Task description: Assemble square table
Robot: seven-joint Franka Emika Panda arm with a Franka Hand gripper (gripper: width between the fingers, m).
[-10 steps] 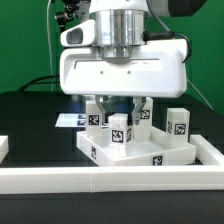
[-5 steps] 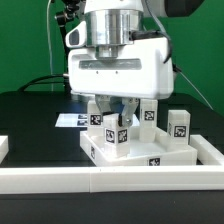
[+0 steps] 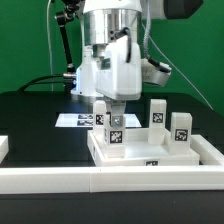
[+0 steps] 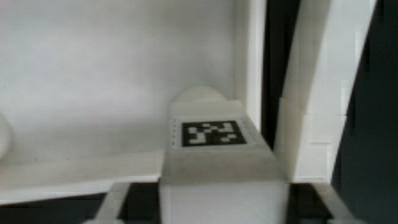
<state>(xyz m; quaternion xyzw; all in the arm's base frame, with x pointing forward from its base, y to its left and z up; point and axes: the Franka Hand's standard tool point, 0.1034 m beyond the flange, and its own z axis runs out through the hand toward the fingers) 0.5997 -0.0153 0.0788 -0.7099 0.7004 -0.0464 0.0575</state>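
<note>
The white tabletop (image 3: 160,152) lies tray-like on the black table by the front rail. My gripper (image 3: 115,110) points straight down and is shut on a white tagged leg (image 3: 116,130), held upright over the tabletop's corner toward the exterior view's left. Another leg (image 3: 100,114) stands just behind it. Two more legs (image 3: 158,113) (image 3: 181,127) stand on the far right side of the tabletop. In the wrist view the held leg (image 4: 215,140) runs up between the dark fingers (image 4: 125,205), over the tabletop's white surface (image 4: 89,80).
The long white rail (image 3: 110,182) borders the front and turns back at the exterior view's right (image 3: 214,150). The marker board (image 3: 76,121) lies flat behind the tabletop. A white block end (image 3: 3,147) shows at the left edge. Cables hang behind the arm.
My hand has turned about its vertical axis, from broadside to edge-on, with the leg turning in its grip. The tabletop has shifted slightly to the exterior view's right.
</note>
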